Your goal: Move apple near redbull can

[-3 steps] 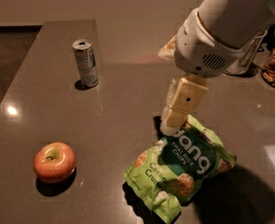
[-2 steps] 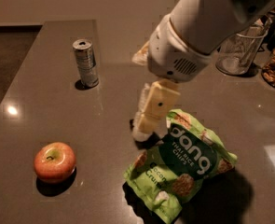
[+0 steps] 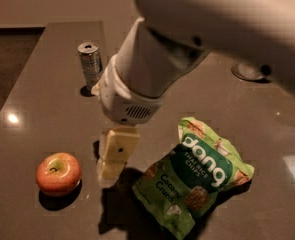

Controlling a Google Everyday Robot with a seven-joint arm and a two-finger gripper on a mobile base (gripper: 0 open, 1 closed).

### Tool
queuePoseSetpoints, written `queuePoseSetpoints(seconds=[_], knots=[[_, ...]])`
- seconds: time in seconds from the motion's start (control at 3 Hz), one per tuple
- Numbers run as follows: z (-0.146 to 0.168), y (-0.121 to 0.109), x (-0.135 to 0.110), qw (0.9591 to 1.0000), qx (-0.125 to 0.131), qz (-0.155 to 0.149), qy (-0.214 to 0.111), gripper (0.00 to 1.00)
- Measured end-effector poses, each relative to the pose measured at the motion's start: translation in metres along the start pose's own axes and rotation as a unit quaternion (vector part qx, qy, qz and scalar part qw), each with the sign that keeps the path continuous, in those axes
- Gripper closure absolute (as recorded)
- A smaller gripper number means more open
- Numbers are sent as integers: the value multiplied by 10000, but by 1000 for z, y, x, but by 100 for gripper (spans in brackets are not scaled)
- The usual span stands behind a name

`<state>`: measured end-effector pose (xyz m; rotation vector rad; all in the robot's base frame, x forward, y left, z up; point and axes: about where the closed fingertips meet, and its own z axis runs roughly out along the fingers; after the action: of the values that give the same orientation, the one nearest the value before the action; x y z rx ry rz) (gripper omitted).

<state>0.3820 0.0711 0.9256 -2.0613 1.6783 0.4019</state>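
The apple (image 3: 58, 174), red-orange with a yellowish-green patch round its stem, sits on the dark grey table (image 3: 42, 109) at the front left. The redbull can (image 3: 90, 64), slim and silvery with a pull-tab top, stands upright at the back left, well apart from the apple. My gripper (image 3: 110, 159), cream-coloured under a large white wrist, hangs well above the table a little to the right of the apple and does not touch it. It holds nothing that I can see. The white arm covers most of the upper right of the view.
A green bag of coconut chips (image 3: 194, 176) lies on the table right of the gripper. The base of a clear glass jar (image 3: 249, 71) shows at the back right behind the arm. The table's left edge (image 3: 17, 89) runs close to the apple and can.
The arm has swung left and down across the table, from above the chips bag to a spot beside the apple. The apple, can and bag have not moved.
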Motion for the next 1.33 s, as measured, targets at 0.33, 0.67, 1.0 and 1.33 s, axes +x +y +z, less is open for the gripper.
queuePoseSetpoints(seconds=[0.33, 0.67, 1.0, 1.33], knots=[[36, 16, -17, 9990, -270, -327, 121, 0], [59, 29, -35, 9969, -473, -595, 188, 0], [74, 38, -48, 9944, -622, -819, 236, 0], [90, 40, -54, 9919, -870, -889, 240, 0]])
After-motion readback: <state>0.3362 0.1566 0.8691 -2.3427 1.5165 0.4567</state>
